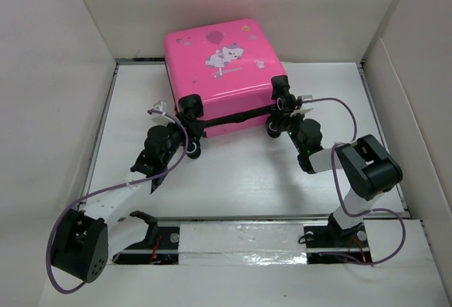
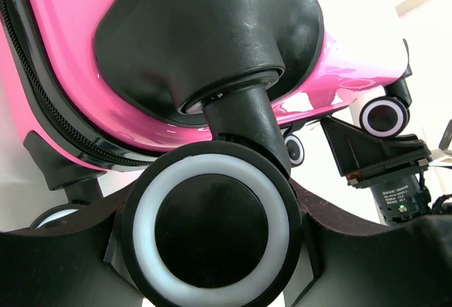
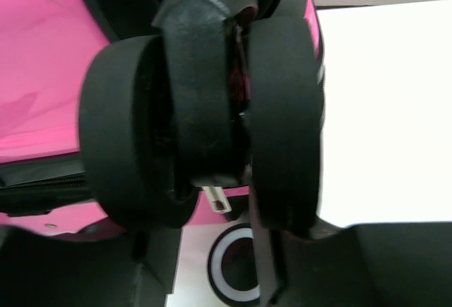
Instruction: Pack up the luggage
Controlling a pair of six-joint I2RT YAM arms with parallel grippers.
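Top external. Luggage (image 1: 219,60) lies flat and closed on the white table (image 1: 240,180), far centre, printed pink shell up, wheeled end towards the arms. Both arms reach to that end. Left gripper (image 1: 187,145) is at the near-left corner, on the near-left wheel (image 1: 194,150). Right gripper (image 1: 286,120) is at the near-right corner, among the wheels there. The black zipper trim (image 1: 233,118) runs between the two corners.

Left wrist. The near-left wheel (image 2: 212,226), black with a white ring, faces the camera and fills the gap between the fingers (image 2: 56,265). Each finger meets the tread on its own side, so the left gripper (image 2: 212,265) is clamped on this wheel at about half spread. The wheel's black housing and the pink shell (image 2: 63,46) sit directly above it. Another white-ringed wheel (image 2: 383,116) shows at the near-right corner.

Right wrist. A twin-wheel caster (image 3: 205,109) hangs from the pink shell (image 3: 35,74), just above and ahead of the fingers (image 3: 70,272), and is blurred by closeness. The right gripper (image 3: 219,272) shows a moderate gap, through which a second white-ringed wheel (image 3: 229,275) is visible. I cannot tell whether the fingers press the caster or merely stand under it. Bare table (image 3: 388,109) lies to the right.
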